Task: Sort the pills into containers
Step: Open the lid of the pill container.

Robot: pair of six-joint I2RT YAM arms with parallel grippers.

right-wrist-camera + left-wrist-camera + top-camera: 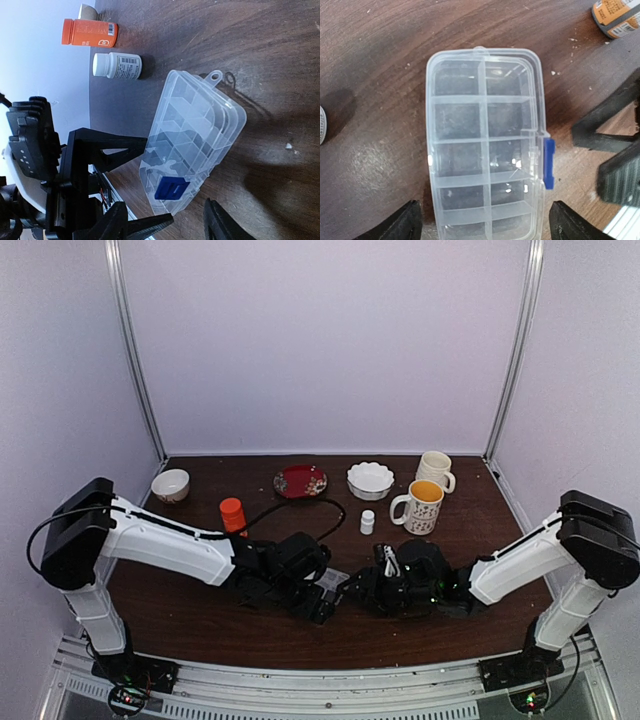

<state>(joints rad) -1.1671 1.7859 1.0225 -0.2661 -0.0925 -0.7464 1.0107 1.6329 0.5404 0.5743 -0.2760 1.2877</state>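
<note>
1. Black fingers of the left gripper are standing wide apart, one on each side of the pill box, not touching it.
2. The right gripper is part open beside the blue latch, short of the box.
3. The clear pill box is lying flat on the brown table between both grippers, its little cells sitting in two rows.
4. Tiny white specks are lying on the table just past the box.
5. A white bottle and an orange bottle are standing farther back.
</note>
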